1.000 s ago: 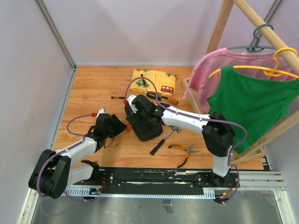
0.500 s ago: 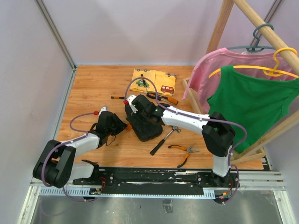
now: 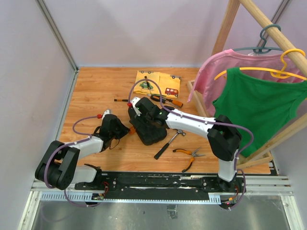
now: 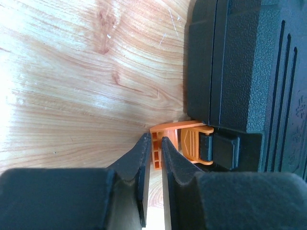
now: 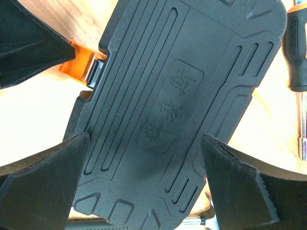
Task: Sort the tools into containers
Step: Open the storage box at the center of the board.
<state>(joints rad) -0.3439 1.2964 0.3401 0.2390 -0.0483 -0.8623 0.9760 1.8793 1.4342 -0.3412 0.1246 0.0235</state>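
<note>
While the case (image 5: 168, 110) lies closed, left pincer (image 4: 153, 144) pinches its latch (image 4: 186, 145); right pincer (image 5: 146, 139) gapes.

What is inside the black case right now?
Nothing inside can be seen: the case is shut, so only its ribbed lid shows. The left claw pinches its orange latch. A hammer and pliers lie outside it.

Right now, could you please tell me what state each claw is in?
Left claw: closed on the orange latch of the black case.
Right claw: open wide, straddling the case; contact cannot be told.
</note>
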